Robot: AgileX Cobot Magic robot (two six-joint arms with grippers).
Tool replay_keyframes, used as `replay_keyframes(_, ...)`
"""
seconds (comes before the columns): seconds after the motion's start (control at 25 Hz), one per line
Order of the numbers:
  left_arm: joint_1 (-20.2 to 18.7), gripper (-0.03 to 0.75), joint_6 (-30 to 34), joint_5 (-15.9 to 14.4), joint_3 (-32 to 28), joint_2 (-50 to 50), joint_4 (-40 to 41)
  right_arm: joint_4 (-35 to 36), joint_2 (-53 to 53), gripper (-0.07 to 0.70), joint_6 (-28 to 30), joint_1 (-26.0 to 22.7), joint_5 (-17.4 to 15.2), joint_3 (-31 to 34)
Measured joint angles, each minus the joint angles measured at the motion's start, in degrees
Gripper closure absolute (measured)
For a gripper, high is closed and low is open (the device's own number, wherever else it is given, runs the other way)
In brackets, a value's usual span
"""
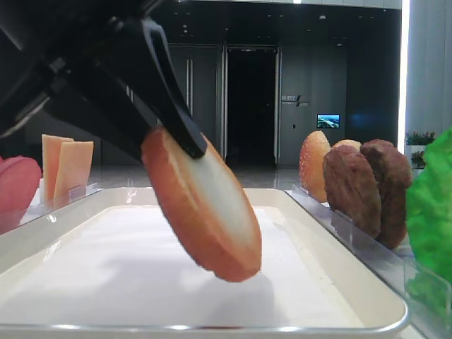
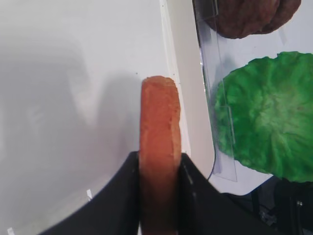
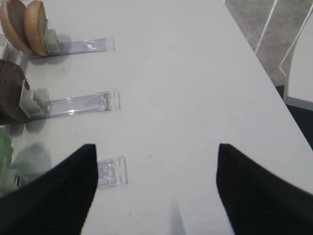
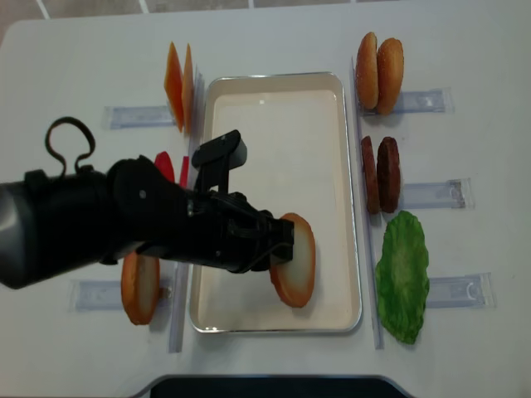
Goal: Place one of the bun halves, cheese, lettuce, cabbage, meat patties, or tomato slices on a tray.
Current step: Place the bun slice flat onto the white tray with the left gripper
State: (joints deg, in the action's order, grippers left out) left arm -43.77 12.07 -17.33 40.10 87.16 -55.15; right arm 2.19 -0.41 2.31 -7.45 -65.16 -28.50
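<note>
My left gripper is shut on a bun half, a flat disc with a golden-brown rim and a pale face. The disc hangs tilted on edge over the near right part of the white tray. In the low exterior view the bun half leans down to the right, its lower edge close to the liner of the tray. The left wrist view shows the bun half edge-on between the black fingers. My right gripper is open over bare table.
Clear racks flank the tray. Cheese, tomato slices and another bun half stand on the left. Buns, meat patties and green lettuce stand on the right. A rack end lies by the right gripper.
</note>
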Motion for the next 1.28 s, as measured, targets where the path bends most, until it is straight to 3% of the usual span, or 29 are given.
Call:
replay_keyframes(0.16,0.0,0.571,10.82,1.65,0.0,3.47,-10.35,0.0,0.0,0.117,0.0,0.0,0.0,0.0)
replay_keyframes(0.44,0.0,0.571,20.54,2.25,0.0,5.32,-19.1,0.0,0.0,0.117,0.0,0.0,0.0,0.0)
replay_keyframes(1.12,0.0,0.574,21.65,2.84,0.07,6.86,-19.86,0.0,0.0,0.117,0.0,0.0,0.0,0.0)
replay_keyframes(1.28,0.0,0.523,20.64,2.91,0.07,6.86,-18.04,0.0,0.0,0.117,0.0,0.0,0.0,0.0)
